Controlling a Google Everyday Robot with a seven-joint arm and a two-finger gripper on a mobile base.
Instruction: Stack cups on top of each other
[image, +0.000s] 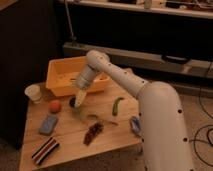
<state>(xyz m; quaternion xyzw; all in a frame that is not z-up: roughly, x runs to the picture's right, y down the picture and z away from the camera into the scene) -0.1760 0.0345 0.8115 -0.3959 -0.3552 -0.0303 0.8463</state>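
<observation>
Stacking is not yet done: the jaws sit well above the desk (70, 136), near the pale green cup (74, 103) (gripping it or not, I cannot tell). The white cup (33, 93) stands well apart from the jaws, beyond the orange ball (54, 105). Lifting and nesting remain.

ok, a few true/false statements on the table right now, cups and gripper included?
1. The white cup stands near the table's left edge, apart from the pale green cup. True.
2. The cups are stacked. False: they stand apart, with the orange-red ball between them.
3. The gripper is near the pale green cup, in front of the yellow bin. True.
4. The white cup sits inside the yellow bin. False: it stands on the table, left of the bin.
</observation>
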